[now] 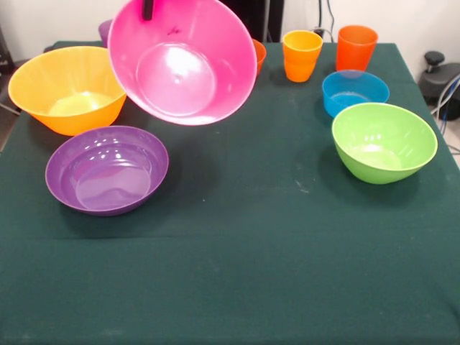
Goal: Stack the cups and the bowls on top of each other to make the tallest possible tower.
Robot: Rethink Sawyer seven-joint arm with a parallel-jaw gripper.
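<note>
The pink bowl (183, 61) is held tilted in the air at the far left, its mouth turned toward the camera. Its top rim is clamped by the gripper (148, 8), of which only one dark finger is seen inside the rim. Beneath it, on the green cloth-covered table (237, 273), the yellow bowl (68, 90) and the purple bowl (106, 169) stand upright and empty. At the right, the light green bowl (383, 141) sits nearest, the blue bowl (355, 91) just behind it. Along the far edge stand the yellow-orange cup (302, 54) and the orange cup (356, 47). All are glossy, smooth plastic.
</note>
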